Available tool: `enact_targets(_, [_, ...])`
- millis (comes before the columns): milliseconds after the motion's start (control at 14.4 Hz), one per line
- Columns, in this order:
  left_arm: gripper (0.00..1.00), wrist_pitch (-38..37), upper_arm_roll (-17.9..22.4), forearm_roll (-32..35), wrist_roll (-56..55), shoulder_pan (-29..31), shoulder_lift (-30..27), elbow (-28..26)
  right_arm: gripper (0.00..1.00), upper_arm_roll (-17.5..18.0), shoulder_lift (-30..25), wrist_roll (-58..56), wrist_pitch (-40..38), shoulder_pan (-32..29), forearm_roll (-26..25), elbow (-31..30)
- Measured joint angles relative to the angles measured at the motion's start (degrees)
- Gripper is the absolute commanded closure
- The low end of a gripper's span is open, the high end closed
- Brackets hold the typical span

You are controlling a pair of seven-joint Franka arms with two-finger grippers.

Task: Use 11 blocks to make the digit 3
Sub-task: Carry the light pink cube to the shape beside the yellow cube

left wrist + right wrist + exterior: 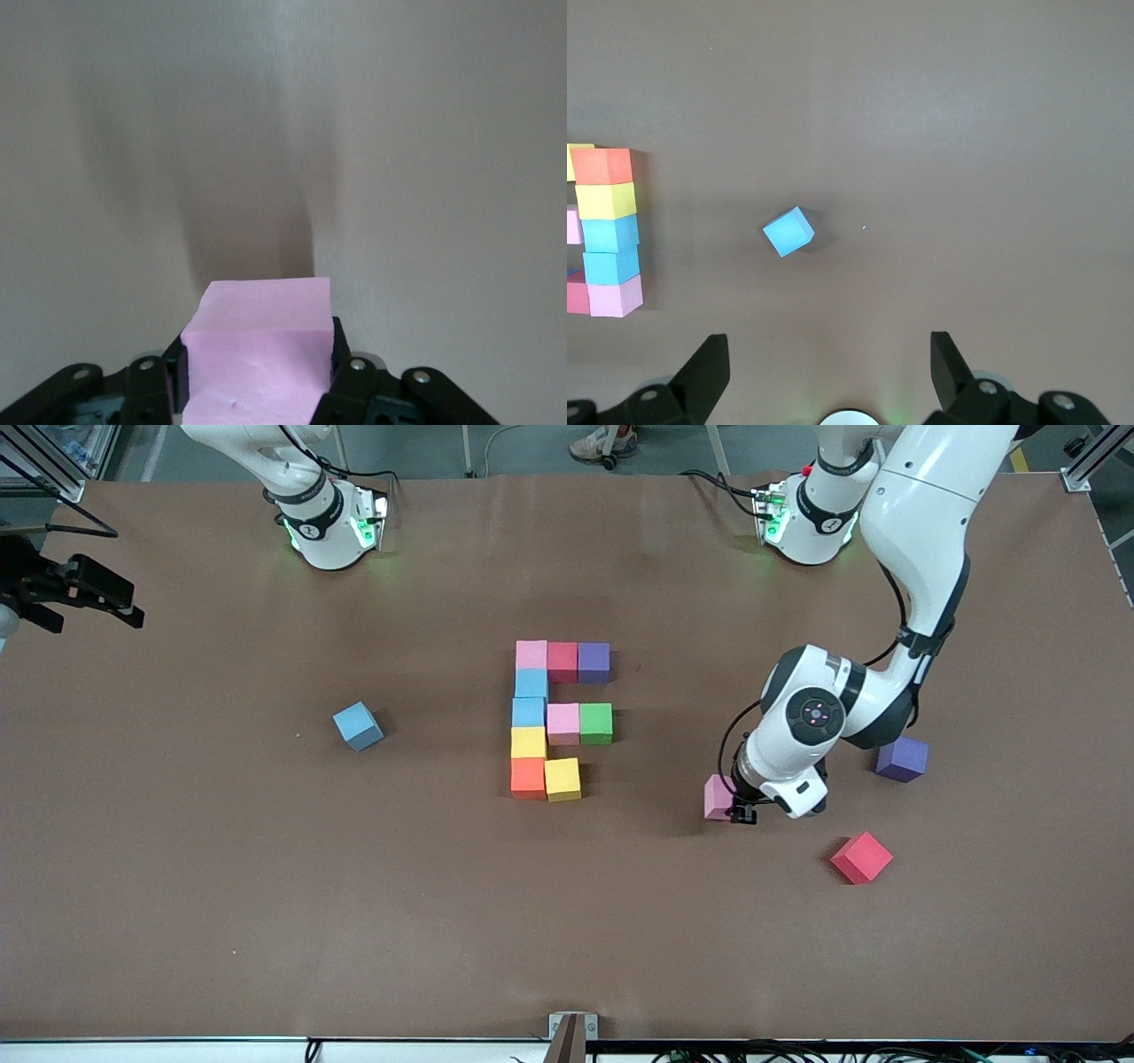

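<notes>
While left gripper (741, 812) is clamping pink matte foam cube (717, 796) near unfinished multicoloured cube figure (559, 718), right gripper (829, 376) is waiting, fingers wide, over brown table (221, 886).

We are finding no readable text, label, brand, number or sign in any of the views. We are seeing only a small round emblem on each arm's base collar in the upper part of the front view, too small to read as letters.
</notes>
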Motion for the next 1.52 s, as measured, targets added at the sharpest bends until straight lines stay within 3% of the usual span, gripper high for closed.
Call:
enact_targets(554, [0.58, -6.1, -0.1, -1.0, -15.2, -8.3, 7.4, 13.1, 0.0, -0.2, 0.0, 0.1, 0.8, 0.0, 0.0, 0.0])
enact_targets(1524, [0.57, -12.7, 0.5, -3.3, -15.8, -15.4, 13.8, 22.8, 0.0, -0.7, 0.0, 0.1, 0.6, 0.0, 0.0, 0.0])
